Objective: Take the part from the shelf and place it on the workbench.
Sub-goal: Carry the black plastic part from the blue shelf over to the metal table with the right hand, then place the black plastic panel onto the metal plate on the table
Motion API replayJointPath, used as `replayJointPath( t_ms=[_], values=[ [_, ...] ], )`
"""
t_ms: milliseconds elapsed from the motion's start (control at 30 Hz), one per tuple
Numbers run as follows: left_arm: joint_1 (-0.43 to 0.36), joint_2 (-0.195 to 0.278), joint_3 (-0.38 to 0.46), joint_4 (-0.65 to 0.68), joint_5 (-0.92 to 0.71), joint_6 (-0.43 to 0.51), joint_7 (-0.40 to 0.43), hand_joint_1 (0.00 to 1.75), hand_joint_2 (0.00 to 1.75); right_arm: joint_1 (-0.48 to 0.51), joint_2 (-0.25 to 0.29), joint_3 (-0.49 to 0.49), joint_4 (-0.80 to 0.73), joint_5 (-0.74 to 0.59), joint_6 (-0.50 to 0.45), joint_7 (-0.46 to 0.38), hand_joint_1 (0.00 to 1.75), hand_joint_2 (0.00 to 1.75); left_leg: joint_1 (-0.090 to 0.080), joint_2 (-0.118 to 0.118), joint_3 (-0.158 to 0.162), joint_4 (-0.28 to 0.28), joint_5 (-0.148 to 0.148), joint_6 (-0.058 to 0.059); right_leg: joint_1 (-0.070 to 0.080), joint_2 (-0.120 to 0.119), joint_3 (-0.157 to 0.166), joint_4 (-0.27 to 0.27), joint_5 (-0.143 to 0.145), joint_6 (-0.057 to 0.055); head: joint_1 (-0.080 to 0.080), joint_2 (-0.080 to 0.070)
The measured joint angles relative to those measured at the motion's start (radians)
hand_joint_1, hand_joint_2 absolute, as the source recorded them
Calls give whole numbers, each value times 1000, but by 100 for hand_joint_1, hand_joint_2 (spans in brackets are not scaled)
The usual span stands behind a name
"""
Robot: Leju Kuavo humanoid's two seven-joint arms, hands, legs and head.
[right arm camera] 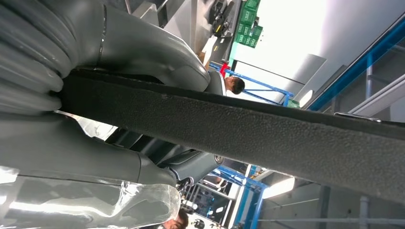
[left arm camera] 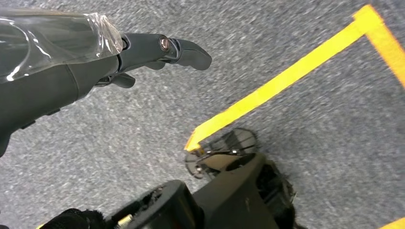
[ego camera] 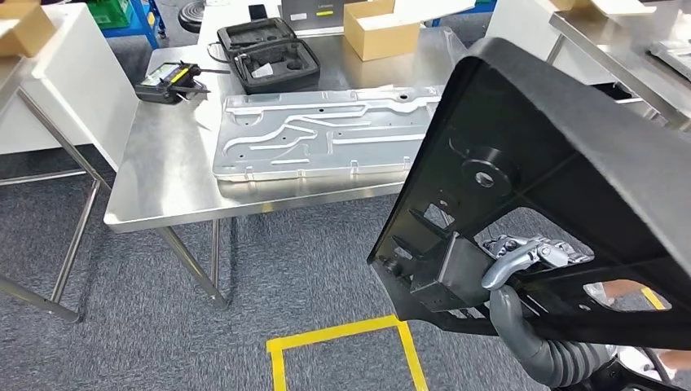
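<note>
- Carpet (left arm camera: 310,143) marked with yellow tape (left arm camera: 286,78) was seen below the left robot hand (left arm camera: 143,52), which hung with its fingers apart and nothing held.
- Nearest in the head view, the right robot hand (ego camera: 521,259) was clamped on the lower edge of the black part (ego camera: 554,163), the thumb over one face and the fingers under the other.
- The part was held tilted in the air, well short of the surface (ego camera: 163,179) and hiding its right end.
- Farther off, a grey metal panel (ego camera: 326,134) lay across the middle of the surface, with an open black case (ego camera: 269,53) and a cardboard box (ego camera: 379,28) behind it.
- The carry was judged best done by keeping the grip firm, closing on the surface, and lowering the part flat onto bare steel beside the panel, so that no corner would strike it.
</note>
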Motion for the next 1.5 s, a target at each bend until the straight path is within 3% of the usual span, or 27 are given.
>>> replayJointPath(
  t_ms=[33, 100, 200, 267, 300, 400, 433, 467, 500, 567, 600, 633, 667, 733, 800, 900, 933, 967, 1000, 1067, 1100, 1133, 1267, 1333, 1433, 1467, 1500],
  values=[
    [1, 0, 0, 0, 1, 0, 0, 0, 175, 0, 0, 0, 0, 0, 0, 0, 175, 175, 1, -1, 12, -1, -11, -4, -1, -2, 18, -71, 55, 0, 0, 0],
    [2, 0, 0, 0, 2, 0, 1, 0, 175, 0, 0, 0, 1, -1, 0, 1, 175, 175, -1, -3, 33, -2, -32, -16, 3, -6, 47, -170, 115, -7, -1, 0],
    [2, 0, 0, 1, 3, 0, 1, 0, 175, -1, 1, 1, 1, -1, 0, 2, 175, 175, -4, -2, 51, -6, -44, -34, 5, -5, 60, -191, 116, -30, -3, 0],
    [1, 1, 0, 1, 3, 0, 1, 0, 175, -2, 1, 1, 1, -1, 0, 2, 175, 175, -3, 0, 43, 31, -51, -43, 1, -4, 80, -195, 108, -43, -4, 0],
    [0, 1, 0, 1, 4, 0, 1, 0, 175, -3, 1, 1, 1, -1, 0, 2, 175, 175, -1, 0, 18, 78, -59, -49, -1, -4, 90, -196, 102, -47, -5, 0],
    [-3, 1, 0, 1, 4, -5, 1, 0, 175, -3, 1, 1, 1, -1, 0, 1, 175, 175, 3, 2, -118, 264, -119, -61, -1, -4, 115, -196, 77, -54, -6, 0],
    [-3, 1, 0, 1, 5, -8, 1, 0, 175, -3, 1, 1, 1, -1, 0, 1, 175, 175, 3, 2, -152, 291, -133, -62, -1, -4, 126, -196, 67, -53, -6, 0],
    [-4, 2, 0, 1, 5, -10, 1, 0, 175, -3, 1, 1, 1, -1, 0, 1, 175, 175, 2, 2, -168, 281, -128, -60, -1, -3, 140, -196, 57, -53, -6, 0],
    [-4, 2, 0, 1, 6, -11, 1, 0, 175, -3, 1, 1, 1, -1, 0, 1, 175, 175, 1, 2, -169, 240, -101, -56, 0, -2, 155, -196, 46, -52, -6, 0],
    [-4, 3, 0, 1, 8, -11, 1, 0, 175, -4, 1, 1, 1, -1, 0, 1, 175, 175, -7, 2, -145, 115, 3, -40, 2, -1, 185, -197, 24, -48, -6, 0],
    [-4, 4, 0, 1, 10, -10, 2, 0, 175, -5, 1, 1, 1, -2, 0, 1, 175, 175, -12, 1, -135, 69, 39, -32, 2, 1, 195, -199, 14, -43, -6, 0],
    [-4, 4, 0, 2, 10, -9, 2, 0, 175, -6, 1, 1, 1, -2, 0, 2, 175, 175, -16, 0, -126, 41, 63, -26, 1, 3, 203, -202, 6, -38, -6, 0],
    [-4, 5, 0, 2, 11, -8, 2, 0, 175, -7, 1, 1, 2, -4, 1, 2, 175, 175, -19, -1, -121, 30, 68, -20, 1, 5, 210, -201, 4, -30, -6, 0],
    [-4, 4, 0, 2, 11, -8, 2, 0, 175, -9, 0, 1, 1, -6, 1, 3, 175, 175, -16, -1, -96, 16, 67, -10, 1, 6, 220, -193, 6, -20, -5, 0],
    [-4, 4, 0, 2, 11, -7, 2, 0, 175, -12, -1, 0, 1, -7, 2, 2, 175, 175, -11, 0, -70, 6, 63, 0, 0, 3, 195, -128, -1, -16, -4, 0],
    [-3, 2, 0, 2, 12, -7, 2, 0, 175, -14, -2, 0, 2, -9, 2, 2, 175, 175, -8, 0, -46, 2, 42, 7, 1, 1, 74, 45, -61, -7, -3, 0],
    [-2, 2, 0, 2, 12, -7, 2, 0, 175, -13, -2, 0, 2, -10, 2, 2, 175, 175, -8, -1, -38, 2, 34, 7, 0, 1, 40, 73, -76, -5, -3, 0],
    [-2, 2, 0, 2, 12, -7, 2, 0, 175, -13, -2, 0, 2, -10, 2, 2, 175, 175, -8, -2, -28, 2, 25, 6, 0, 1, 23, 69, -73, -4, -3, 0],
    [-1, 1, 0, 2, 12, -7, 2, 0, 175, -13, -2, 0, 2, -11, 2, 2, 175, 175, -7, -4, -16, 2, 16, 4, 0, 1, 23, 29, -44, -3, -3, 0],
    [0, 0, 0, 3, 12, -7, 2, 0, 175, -13, -1, 0, 2, -12, 2, 2, 175, 175, -5, -6, 9, 2, -4, -5, 0, -2, 55, -101, 51, -3, -3, 0],
    [0, 0, 0, 3, 12, -7, 2, 0, 175, -13, -1, 0, 3, -12, 2, 2, 175, 175, -6, -6, 18, 1, -14, -11, 2, -5, 69, -151, 79, -6, -2, 0],
    [0, 0, 0, 3, 12, -7, 1, 0, 175, -13, -1, 0, 3, -12, 2, 2, 175, 175, -7, -6, 23, -1, -22, -17, 4, -8, 77, -179, 95, -12, -3, 0],
    [0, 1, 0, 3, 13, -7, 1, 0, 175, -14, -1, -1, 4, -16, 2, 6, 175, 175, -8, -3, 29, 27, -33, -39, 2, -5, 95, -189, 90, -44, -4, 0],
    [-2, 0, 0, 3, 14, -8, 1, 0, 175, -15, -5, -6, 5, -25, 2, 14, 175, 175, -4, -1, -22, 115, -52, -49, 0, -5, 112, -190, 79, -54, -6, 0],
    [-4, 0, 0, 3, 15, -10, 1, 0, 175, -13, -27, -35, 12, -19, 4, 50, 175, 175, 0, 0, -158, 290, -111, -58, 1, -6, 131, -190, 58, -58, -7, 0],
    [-4, 0, 0, 3, 15, -11, 1, 0, 175, -12, -40, -50, 18, 6, 9, 78, 175, 175, -2, 1, -183, 301, -114, -56, 3, -5, 141, -190, 51, -58, -7, 0],
    [-4, 0, 0, 3, 16, -14, 1, 0, 175, -13, -53, -69, 25, 53, 19, 117, 175, 175, -4, 1, -191, 277, -96, -50, 5, -5, 152, -190, 43, -57, -7, 0]
  ],
)
